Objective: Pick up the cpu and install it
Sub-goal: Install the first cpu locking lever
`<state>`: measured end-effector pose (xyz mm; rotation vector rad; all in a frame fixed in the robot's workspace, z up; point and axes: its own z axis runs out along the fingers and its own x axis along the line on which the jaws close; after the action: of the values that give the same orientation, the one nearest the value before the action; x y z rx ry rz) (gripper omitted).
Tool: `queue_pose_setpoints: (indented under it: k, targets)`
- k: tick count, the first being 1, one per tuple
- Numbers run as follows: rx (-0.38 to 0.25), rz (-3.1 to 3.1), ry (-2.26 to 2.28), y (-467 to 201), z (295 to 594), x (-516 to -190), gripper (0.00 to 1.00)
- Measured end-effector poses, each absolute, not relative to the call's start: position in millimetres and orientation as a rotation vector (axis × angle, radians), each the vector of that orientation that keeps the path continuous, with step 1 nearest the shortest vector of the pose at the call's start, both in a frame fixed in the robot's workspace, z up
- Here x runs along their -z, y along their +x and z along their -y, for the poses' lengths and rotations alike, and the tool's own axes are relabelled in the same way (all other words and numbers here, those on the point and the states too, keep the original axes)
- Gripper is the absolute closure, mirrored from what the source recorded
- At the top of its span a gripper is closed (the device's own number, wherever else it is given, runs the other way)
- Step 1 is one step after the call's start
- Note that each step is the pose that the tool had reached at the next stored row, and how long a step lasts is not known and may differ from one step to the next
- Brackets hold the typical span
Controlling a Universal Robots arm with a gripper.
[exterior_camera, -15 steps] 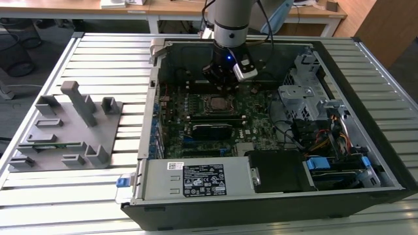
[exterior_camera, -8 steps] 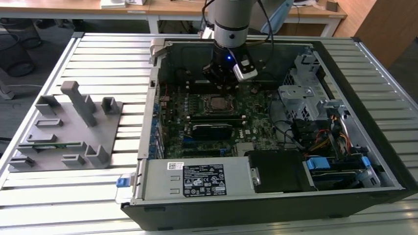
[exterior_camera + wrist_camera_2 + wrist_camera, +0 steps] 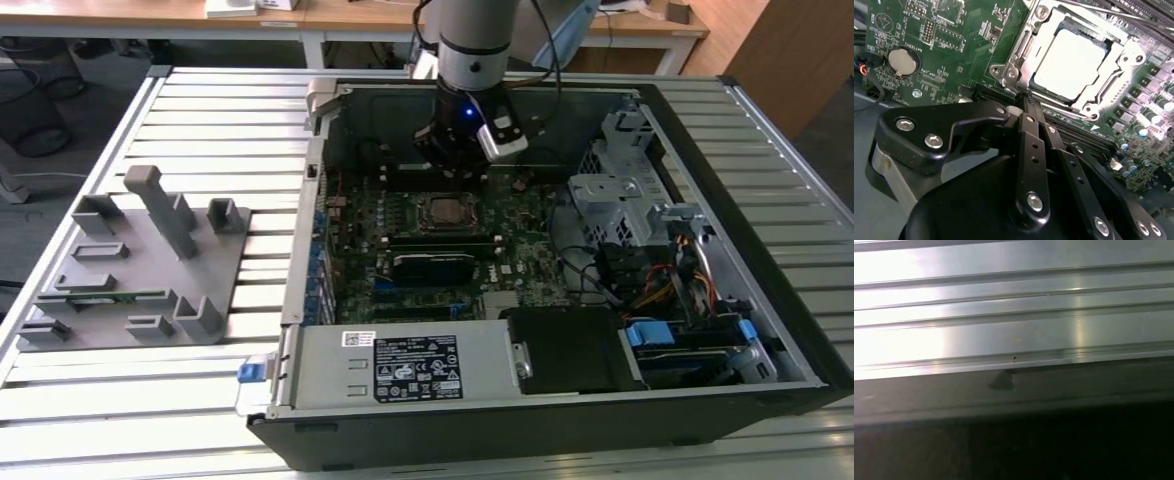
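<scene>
I see the cpu (image 3: 1074, 62) seated in its socket (image 3: 1019, 62) on the motherboard (image 3: 954, 55). My end effector (image 3: 1028, 97) hangs just beside it, fingers pressed together, holding nothing.

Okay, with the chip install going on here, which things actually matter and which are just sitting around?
Part of the job:
cpu, seated in its socket
pincer, closed beside the socket
motherboard

Lying about:
grey fixture tray
power supply
coin battery

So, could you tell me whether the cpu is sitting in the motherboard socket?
Yes, the cpu lies inside the socket's metal frame.
</scene>
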<state>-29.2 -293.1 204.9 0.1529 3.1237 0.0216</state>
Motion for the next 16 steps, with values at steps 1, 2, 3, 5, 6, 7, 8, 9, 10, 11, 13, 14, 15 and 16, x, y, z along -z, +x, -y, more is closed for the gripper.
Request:
queue_pose_setpoints:
  k: [1, 2, 3, 5, 6, 7, 8, 9, 10, 11, 13, 14, 15, 16]
  targets:
    - [-0.021, -3.124, 0.153, -29.2, 293.8, -205.0, 0.89]
    - [-0.021, -3.124, 0.153, -29.2, 294.4, -204.9, 0.89]
    - [-0.022, -3.124, 0.153, -29.2, 294.6, -204.9, 0.89]
    - [-0.021, -3.124, 0.153, -29.3, 295.2, -205.0, 0.89]
    - [-0.021, -3.124, 0.153, -29.3, 295.8, -205.0, 0.89]
    - [-0.021, -3.124, 0.153, -29.3, 296.4, -205.0, 0.89]
    - [-0.021, -3.124, 0.153, -29.3, 296.8, -204.9, 0.89]
    - [-0.022, -3.124, 0.153, -29.3, 297.4, -204.9, 0.89]
    - [-0.023, -3.124, 0.153, -29.3, 298.0, -205.0, 0.89]
    - [-0.023, -3.124, 0.153, -29.2, 298.5, -204.9, 0.89]
    - [-0.024, -3.124, 0.153, -29.2, 299.6, -204.9, 0.89]
    - [-0.024, -3.124, 0.153, -29.3, 300.2, -204.9, 0.89]
    - [-0.024, -3.124, 0.153, -29.3, 301.0, -204.9, 0.89]
    - [-0.024, -3.124, 0.153, -29.3, 301.8, -204.9, 0.89]
